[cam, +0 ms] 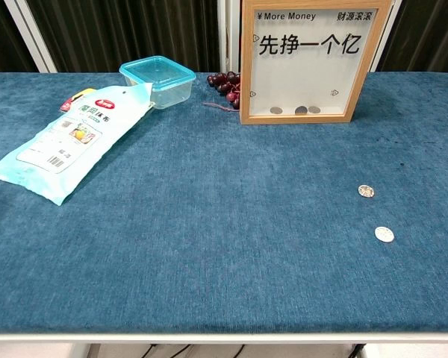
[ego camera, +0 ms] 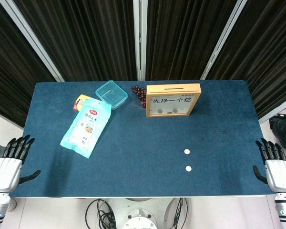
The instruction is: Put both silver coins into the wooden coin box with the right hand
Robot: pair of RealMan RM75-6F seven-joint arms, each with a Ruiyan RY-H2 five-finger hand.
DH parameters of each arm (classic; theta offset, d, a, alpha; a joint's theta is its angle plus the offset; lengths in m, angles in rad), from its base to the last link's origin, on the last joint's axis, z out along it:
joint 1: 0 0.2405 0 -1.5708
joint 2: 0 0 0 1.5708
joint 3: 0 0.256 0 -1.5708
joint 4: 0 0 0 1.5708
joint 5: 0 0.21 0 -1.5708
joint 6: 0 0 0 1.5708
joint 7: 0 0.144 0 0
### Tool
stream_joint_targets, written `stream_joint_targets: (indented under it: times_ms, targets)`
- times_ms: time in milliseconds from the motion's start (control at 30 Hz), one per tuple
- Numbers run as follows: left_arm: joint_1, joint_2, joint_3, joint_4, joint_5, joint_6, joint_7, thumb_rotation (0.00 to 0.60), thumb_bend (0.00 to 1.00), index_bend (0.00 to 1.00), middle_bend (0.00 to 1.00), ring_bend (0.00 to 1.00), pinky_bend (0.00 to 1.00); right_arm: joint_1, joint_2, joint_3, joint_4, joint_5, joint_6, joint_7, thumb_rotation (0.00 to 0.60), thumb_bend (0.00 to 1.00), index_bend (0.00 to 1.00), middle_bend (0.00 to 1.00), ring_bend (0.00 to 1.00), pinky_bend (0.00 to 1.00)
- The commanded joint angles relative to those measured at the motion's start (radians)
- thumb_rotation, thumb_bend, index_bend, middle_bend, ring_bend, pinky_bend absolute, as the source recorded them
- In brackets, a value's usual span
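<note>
Head view: right robot hand (ego camera: 278,168) empty, fingers spread, off the worktop (ego camera: 133,143) edge; two silver coins (ego camera: 187,151) (ego camera: 188,168) lie to its left, wooden coin box (ego camera: 173,99) farther beyond.

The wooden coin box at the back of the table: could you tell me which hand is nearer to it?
Right. The right hand rests off the table's right edge, nearer the wooden coin box, which stands right of centre. The left hand sits off the opposite, left edge.
</note>
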Motion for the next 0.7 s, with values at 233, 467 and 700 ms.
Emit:
stream_joint_targets:
  times_ms: [233, 467, 700]
  targets:
    - [0.006, -0.004, 0.006, 0.002, 0.007, 0.008, 0.003, 0.600, 0.03, 0.00, 0.00, 0.00, 0.00, -0.005, 0.001, -0.003, 0.001, -0.020, 0.008, 0.005, 0.600, 0.32, 0.00, 0.00, 0.00, 0.00]
    - [0.009, 0.003, 0.008, -0.013, 0.008, 0.009, 0.019, 0.600, 0.03, 0.00, 0.00, 0.00, 0.00, 0.005, 0.000, -0.031, -0.013, -0.080, -0.001, -0.008, 0.600, 0.32, 0.00, 0.00, 0.00, 0.00]
    - [0.008, -0.005, 0.006, -0.013, 0.005, 0.007, 0.025, 0.600, 0.03, 0.00, 0.00, 0.00, 0.00, 0.038, -0.012, -0.065, -0.047, -0.164, -0.034, -0.051, 0.600, 0.32, 0.00, 0.00, 0.00, 0.00]
